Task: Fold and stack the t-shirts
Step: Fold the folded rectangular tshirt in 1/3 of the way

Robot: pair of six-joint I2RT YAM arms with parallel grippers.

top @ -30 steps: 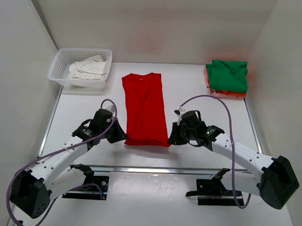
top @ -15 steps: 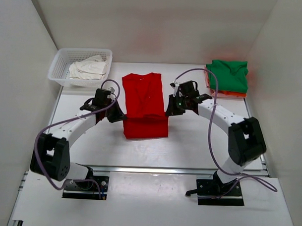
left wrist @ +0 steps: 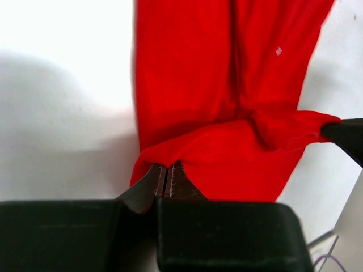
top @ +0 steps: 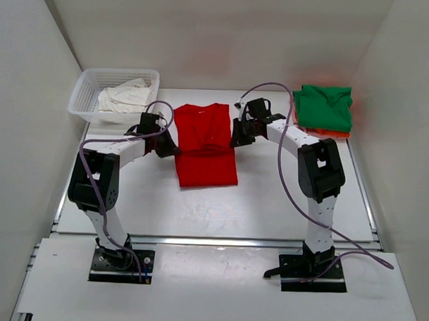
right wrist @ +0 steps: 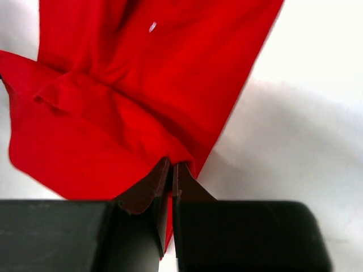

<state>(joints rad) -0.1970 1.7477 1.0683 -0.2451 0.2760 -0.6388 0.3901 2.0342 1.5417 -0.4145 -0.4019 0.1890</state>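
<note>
A bright red t-shirt lies lengthwise mid-table, its near hem lifted and doubled back over its middle. My left gripper is shut on the hem's left corner, and my right gripper is shut on its right corner. In the left wrist view the left gripper pinches a raised fold of the red t-shirt. The right wrist view has the right gripper clamped on the red t-shirt. A folded green t-shirt tops a salmon-pink one at the far right.
A white mesh basket at the far left holds a crumpled off-white t-shirt. White walls close in the table's left, right and far sides. Purple cables arc over both arms.
Both grippers have carried the red shirt's near hem away from the table's front edge toward the far side, folding the lower part over. The arms are now stretched farther out.
</note>
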